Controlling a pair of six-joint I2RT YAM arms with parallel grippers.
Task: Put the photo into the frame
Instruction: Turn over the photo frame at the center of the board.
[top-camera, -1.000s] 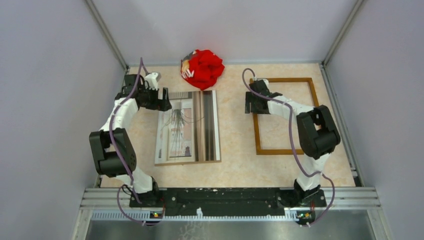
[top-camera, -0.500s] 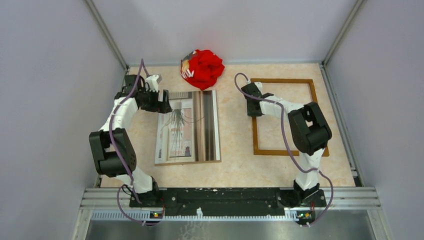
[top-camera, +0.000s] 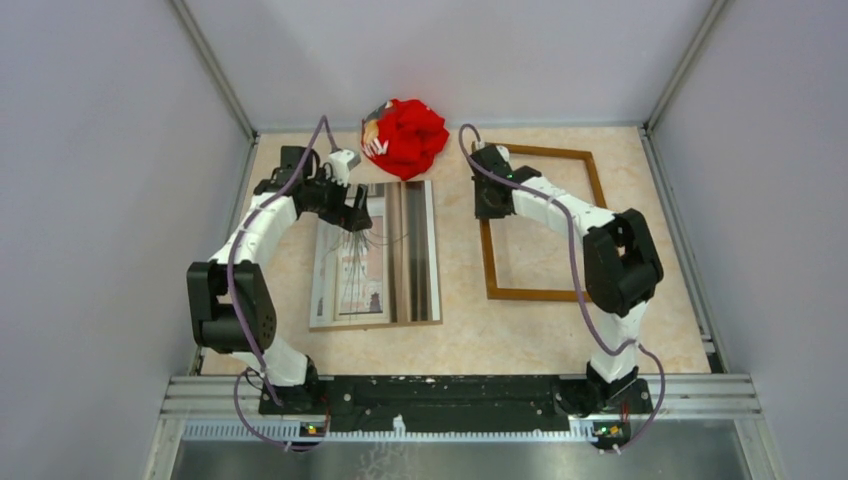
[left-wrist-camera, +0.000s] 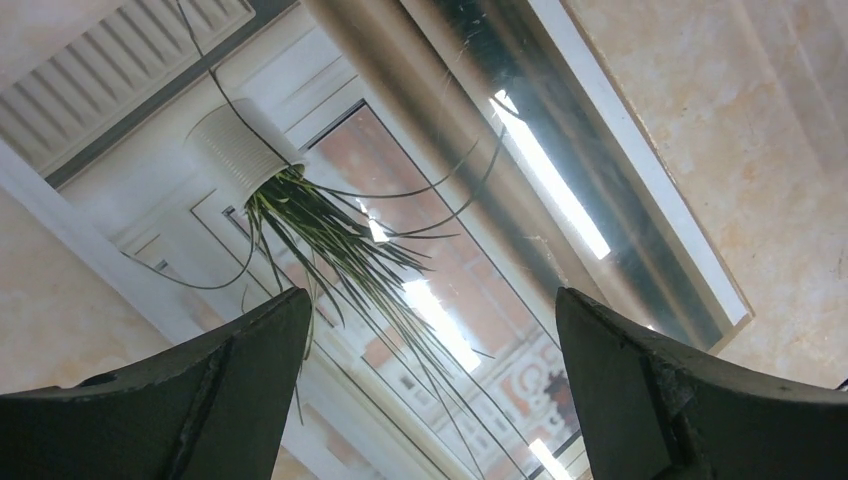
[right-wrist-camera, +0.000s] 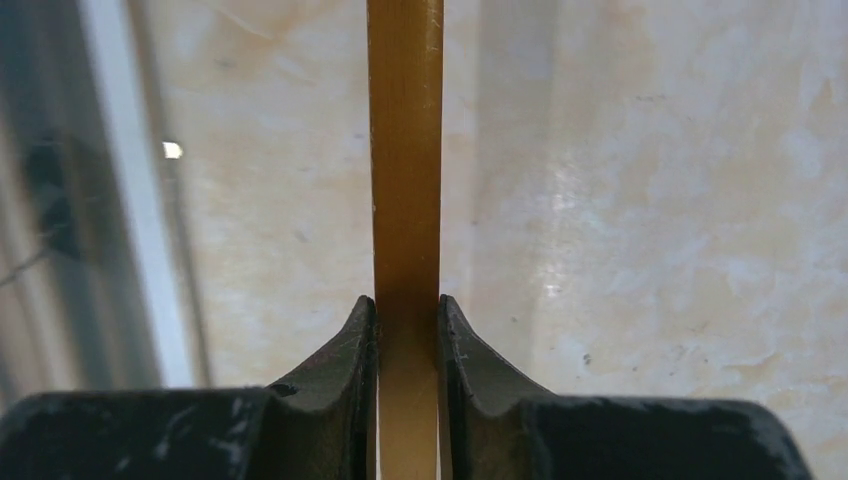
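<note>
Right pincer clenched on the frame's left rail, far end. Frame's left side is held up off the surface, right of the photo, gap between. Left pincer released, hovering over the photo's far part. Step: likely bringing frame to photo. Next: slide it left, align edges.

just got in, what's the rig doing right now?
The right gripper has its fingers shut on the left rail of the frame, near its far corner. The left gripper hovers open over the far end of the photo, which lies face up on the table, to the left of the frame. The photo is not in the frame yet.
</note>
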